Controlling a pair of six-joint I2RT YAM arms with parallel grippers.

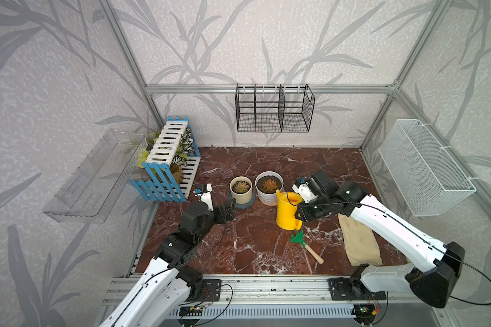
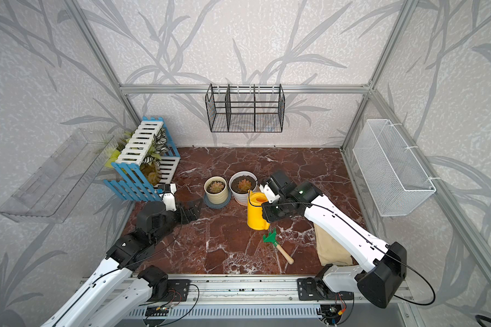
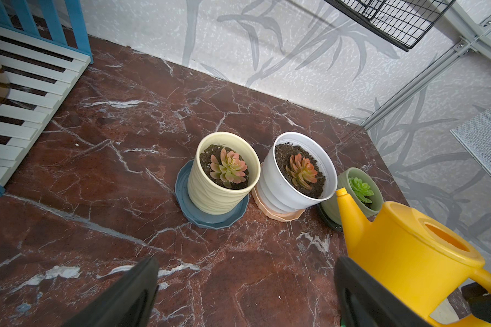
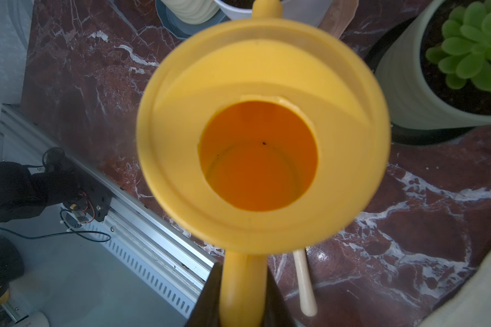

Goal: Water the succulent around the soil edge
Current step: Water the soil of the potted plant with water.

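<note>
Green succulent point(image 4: 474, 51) sits at the row's end, just beside the white pot point(image 3: 281, 184); its soil edge point(image 4: 437, 85) looks narrow, so I reckon a fast tip floods the leaves; right tool point(image 4: 243, 286) clamps the watering can point(image 4: 182, 141) handle; left tool point(image 3: 244, 283) gapes, idle.

- No text, label, brand, number or sign can be read in any of the views
</note>
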